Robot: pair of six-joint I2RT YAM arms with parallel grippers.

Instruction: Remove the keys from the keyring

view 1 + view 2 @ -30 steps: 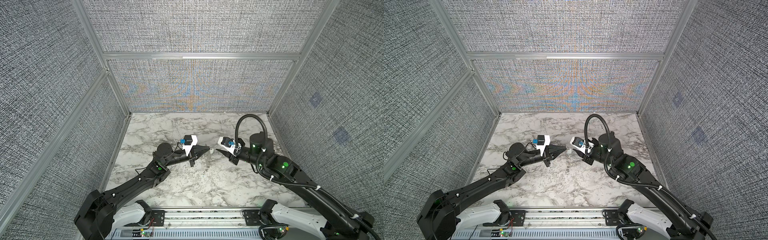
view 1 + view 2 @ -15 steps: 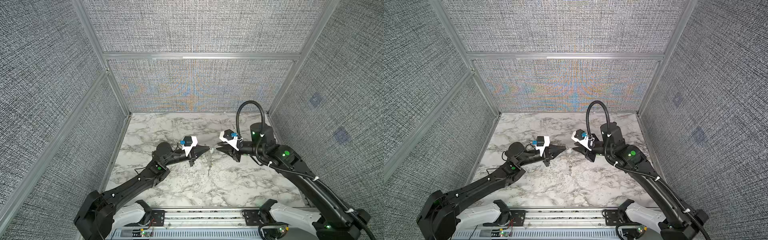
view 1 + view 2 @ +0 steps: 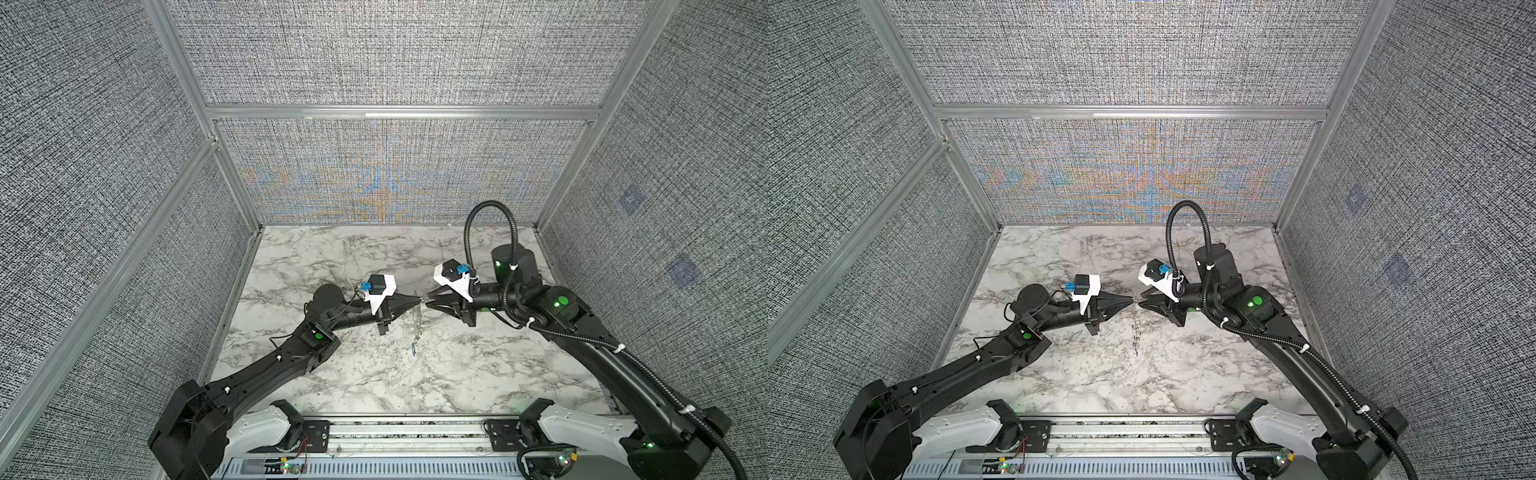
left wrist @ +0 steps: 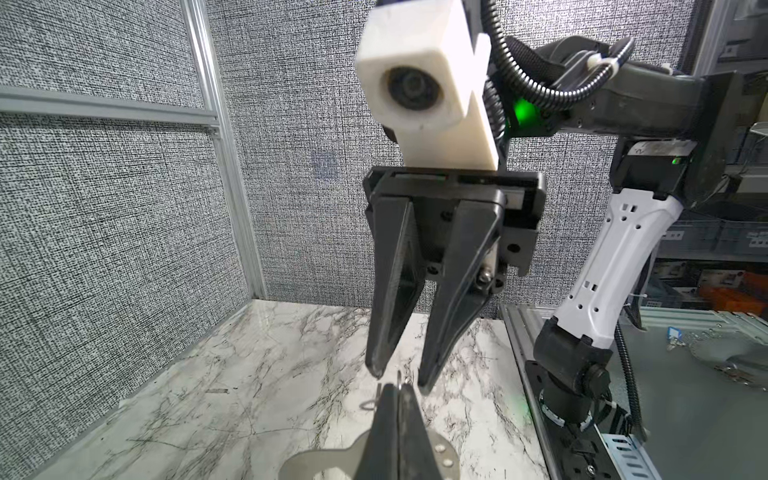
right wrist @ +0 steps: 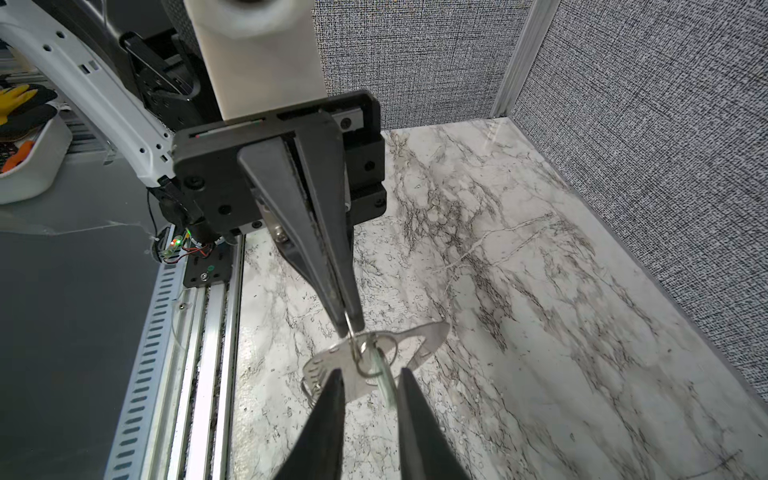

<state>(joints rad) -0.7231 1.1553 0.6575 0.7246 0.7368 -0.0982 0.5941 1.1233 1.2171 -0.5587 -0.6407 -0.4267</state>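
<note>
2x keys (image 5: pixel 430 336), 1x keyring (image 5: pixel 353 344)

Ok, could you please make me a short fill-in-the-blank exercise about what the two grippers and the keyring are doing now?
1. The left gripper is ___ on the keyring.
2. The right gripper is ___, its fingertips apart.
3. The metal plate and the pale key ___ from the keyring.
4. In a top view, the small tag lowest in the bunch is ___ in colour.
Missing words: shut; open; hang; blue.
</note>
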